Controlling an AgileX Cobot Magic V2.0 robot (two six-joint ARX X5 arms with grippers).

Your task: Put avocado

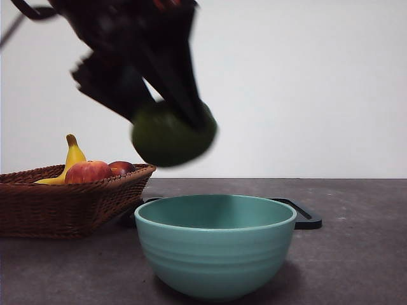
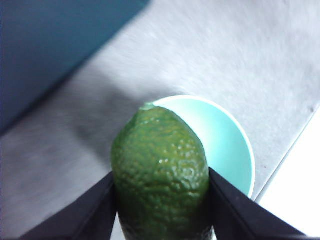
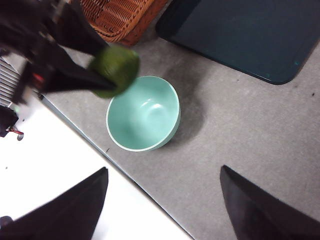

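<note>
A dark green avocado [image 1: 170, 136] with pebbled skin hangs in the air above the left rim of the teal bowl [image 1: 215, 244]. My left gripper [image 1: 166, 117] comes down from the upper left and is shut on the avocado [image 2: 160, 175], one black jaw on each side. Under the fruit the bowl [image 2: 227, 145] shows partly, and it looks empty. My right gripper [image 3: 162, 205] waits high over the table, open, with nothing between its jaws. From there I see the avocado [image 3: 116, 70] blurred over the bowl's [image 3: 145, 117] edge.
A brown wicker basket [image 1: 70, 203] at the left holds a yellow banana [image 1: 71, 159] and red apples [image 1: 88, 171]. A dark tray [image 1: 304, 216] lies behind the bowl, also seen as the tray [image 3: 240, 35] beside the basket [image 3: 117, 17]. The table edge runs close to the bowl.
</note>
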